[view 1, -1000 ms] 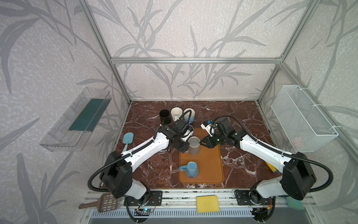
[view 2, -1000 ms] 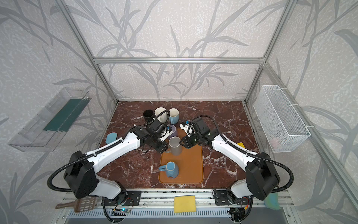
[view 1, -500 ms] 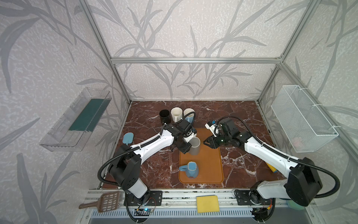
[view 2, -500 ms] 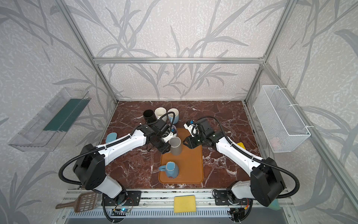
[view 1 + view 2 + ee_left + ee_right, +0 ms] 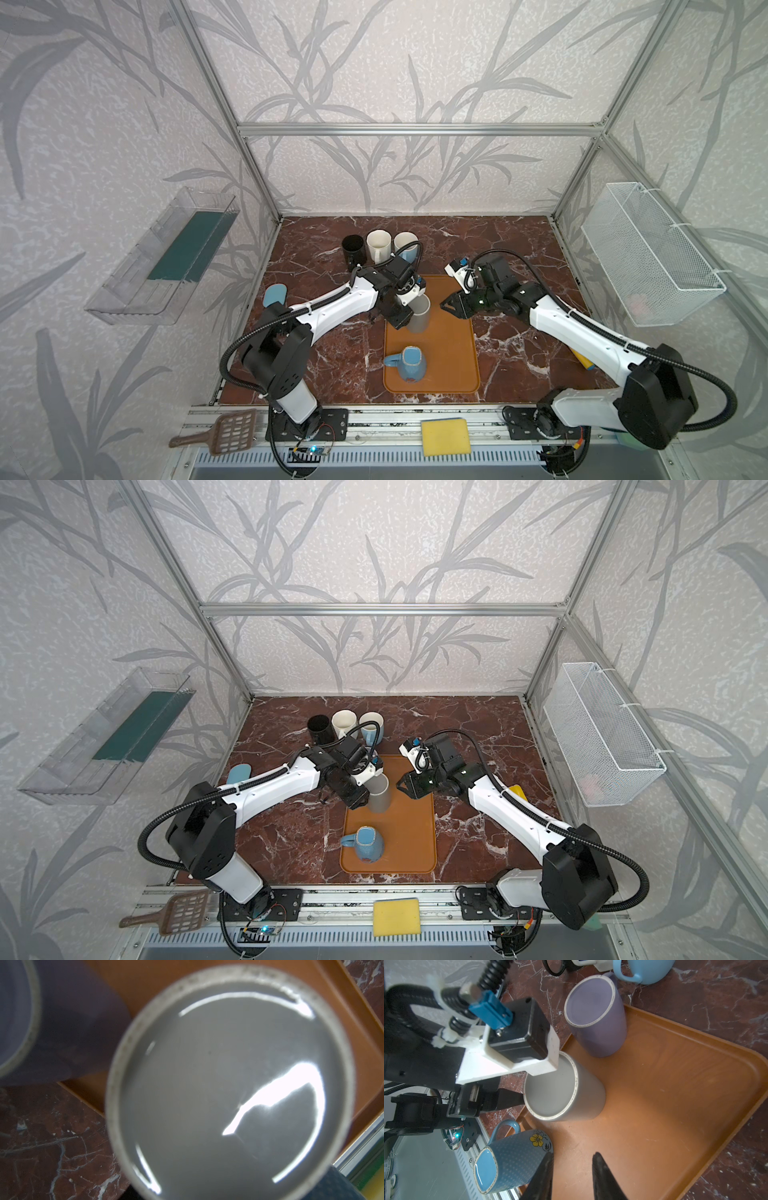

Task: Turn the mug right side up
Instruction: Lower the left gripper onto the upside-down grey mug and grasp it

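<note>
1. Task obj, by my read: grey mug. It stands on the orange tray toward the far-L corner, near a purple mug. L wrist view shows a flat glossy disc w/ a rough ring facing up, so prob. base-up; not certain.
2. L gripper sits at the mug's top. One finger meets the wall just under the rim; the other is hidden by the cam mount. Can't tell if it pinches.
3. R gripper: jaws spread, nothing betw. them, over the tray near the blue floral mug.
4. Handling: glazed ceramic, so stiff, fairly heavy, slick, and likely to chip if dropped. Straight cylinder, no handle visible. Best hold is prob. across the body at mid-height.
5. Tray: smooth, plastic-looking, raised lip. Tabletop: red-brown marble pattern.
</note>
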